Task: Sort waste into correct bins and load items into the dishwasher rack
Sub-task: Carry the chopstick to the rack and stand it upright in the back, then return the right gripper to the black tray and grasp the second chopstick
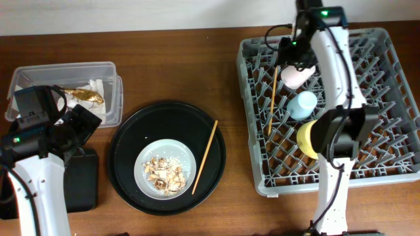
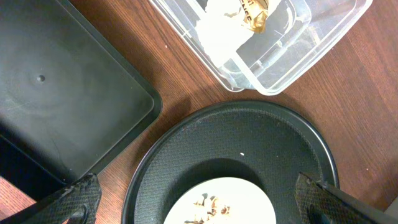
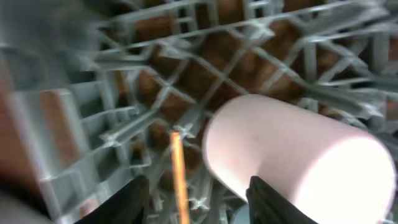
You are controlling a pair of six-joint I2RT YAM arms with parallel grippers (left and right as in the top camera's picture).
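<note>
Nearest me, the pale grey plate (image 1: 177, 151) sits on the round black tray (image 1: 131, 141) and carries the food scraps (image 1: 165, 176). One chopstick (image 1: 205, 157) lies just beside the plate's right edge, its long axis running near-left to far-right. At near left is the flat black tray (image 1: 82, 187). Beyond it the left gripper (image 1: 79, 128) hangs between that tray, the round tray and the clear box (image 1: 65, 69), well left of the plate. In its wrist view the fingertips (image 2: 78, 199) are spread wide with nothing between them. On the right, the dishwasher rack (image 1: 387, 167) holds, near to far, the yellow bowl (image 1: 304, 137), the light-blue cup (image 1: 302, 105) and the pink cup (image 1: 295, 77). The second chopstick (image 1: 273, 98) lies just left of the cups, its long axis near to far. The right gripper (image 3: 199, 199) hovers over the pink cup, fingers parted. The second chopstick's far end shows in the gap, touching neither finger. At far left, the clear box holds the napkin (image 2: 221, 31) and the gold wrapper (image 2: 252, 15), whose print I cannot read.
</note>
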